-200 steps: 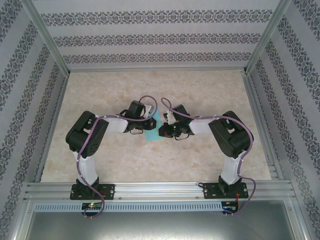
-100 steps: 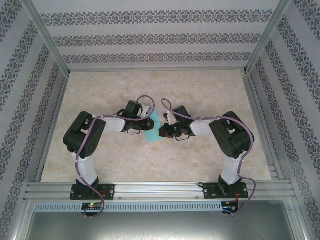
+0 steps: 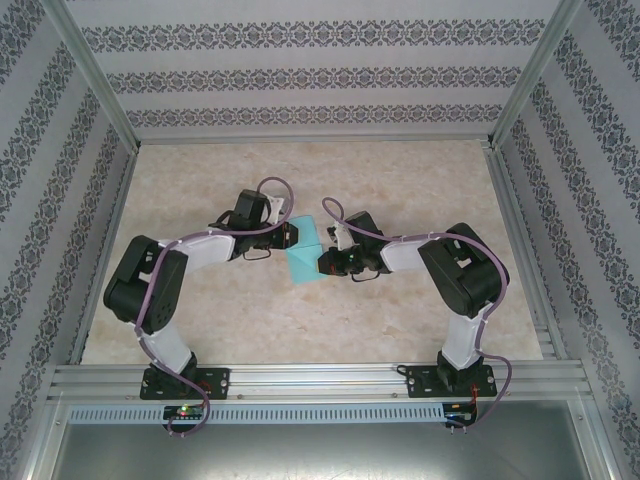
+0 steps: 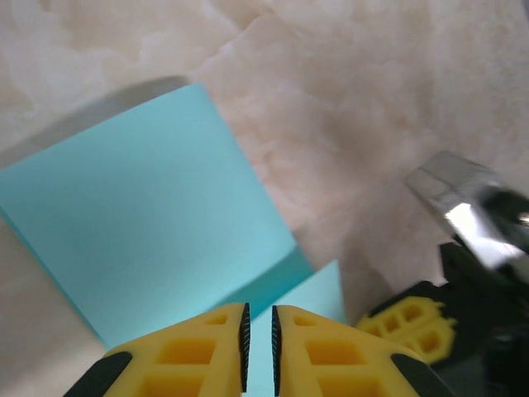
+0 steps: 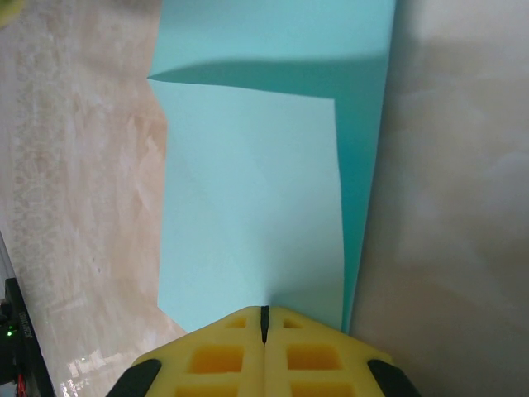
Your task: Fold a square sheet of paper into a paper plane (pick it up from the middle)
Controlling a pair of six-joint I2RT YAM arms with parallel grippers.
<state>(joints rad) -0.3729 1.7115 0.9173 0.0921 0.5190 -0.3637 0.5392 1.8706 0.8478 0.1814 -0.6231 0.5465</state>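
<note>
Marbled beige tabletop [image 3: 400, 180], patterned walls [image 3: 320, 70]; right pincer [image 5: 264, 313] pinches the square sheet of paper [image 5: 248, 215], left pincer [image 4: 258, 318] narrowly parted.

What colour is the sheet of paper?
The sheet of paper is plain teal-blue, best seen in the right wrist view.

On my left wrist feed the square sheet of paper [image 4: 149, 223] runs behind the left gripper [image 4: 258, 347], hold unreadable; the right gripper [image 4: 413, 321] is blurred and edge-cropped. My right wrist feed crops the sheet's far end.
</note>
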